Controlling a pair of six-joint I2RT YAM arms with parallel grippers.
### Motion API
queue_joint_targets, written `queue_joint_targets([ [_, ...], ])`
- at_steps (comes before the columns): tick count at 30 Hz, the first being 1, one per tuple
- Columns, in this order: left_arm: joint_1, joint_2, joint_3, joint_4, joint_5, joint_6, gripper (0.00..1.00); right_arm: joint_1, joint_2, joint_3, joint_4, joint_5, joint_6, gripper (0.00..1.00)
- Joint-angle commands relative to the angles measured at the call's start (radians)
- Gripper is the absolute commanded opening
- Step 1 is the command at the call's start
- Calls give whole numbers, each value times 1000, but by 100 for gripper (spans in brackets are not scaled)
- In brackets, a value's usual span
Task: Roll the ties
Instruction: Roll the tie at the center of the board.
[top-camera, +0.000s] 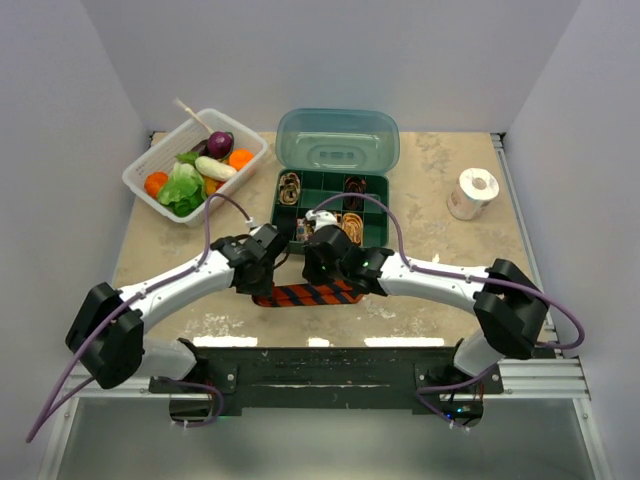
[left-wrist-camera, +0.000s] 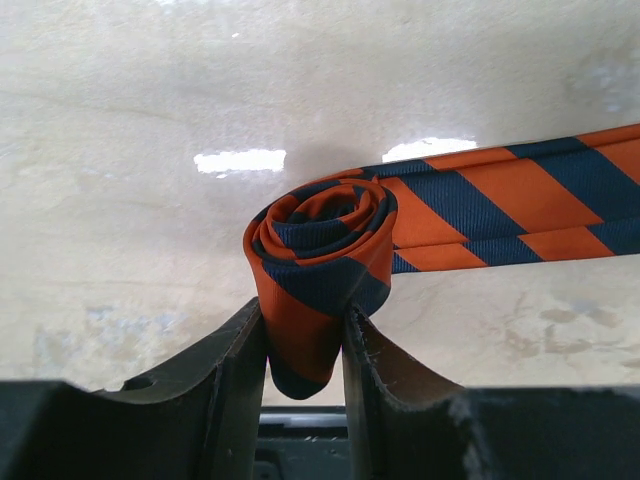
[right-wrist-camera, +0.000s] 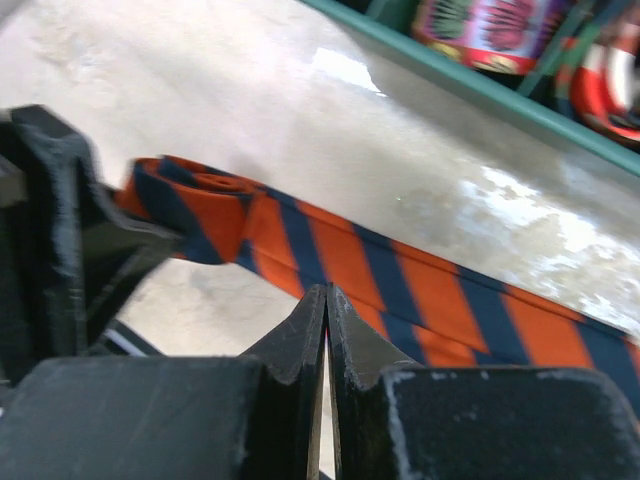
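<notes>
The orange-red tie with navy stripes (top-camera: 312, 294) lies on the table between my arms. Its left end is rolled into a small coil (left-wrist-camera: 325, 235), and the flat part (left-wrist-camera: 520, 200) runs off to the right. My left gripper (left-wrist-camera: 305, 345) is shut on that coil and also shows in the top view (top-camera: 265, 282). My right gripper (right-wrist-camera: 326, 300) is shut, its tips at the near edge of the flat part (right-wrist-camera: 430, 290), close beside the coil (right-wrist-camera: 205, 200); from above it sits mid-tie (top-camera: 325, 275). Several small coiled ties (top-camera: 290, 188) sit in the green box.
The green compartment box (top-camera: 375, 205) with its lid raised (top-camera: 337, 140) stands just behind the grippers; its rim (right-wrist-camera: 470, 85) is close in the right wrist view. A white basket of vegetables (top-camera: 140, 170) is at the back left. A white paper roll (top-camera: 472, 192) is at the back right.
</notes>
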Motion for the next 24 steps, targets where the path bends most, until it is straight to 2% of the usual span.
queue_joint_targets([
  [1,-24,59,78,-152,-133,18,38,-28,-62,-33,-33,62,2,8],
  [5,-54,122,130,-284,-247,-42,38,-79,-109,-66,-32,48,8,8],
  [10,-119,202,159,-356,-329,-120,39,-129,-152,-106,-32,40,-4,9],
  [17,-216,292,208,-353,-315,-160,39,-212,-217,-161,-33,32,-18,9],
  [24,-282,393,262,-307,-281,-174,43,-225,-210,-164,-38,22,-25,10],
])
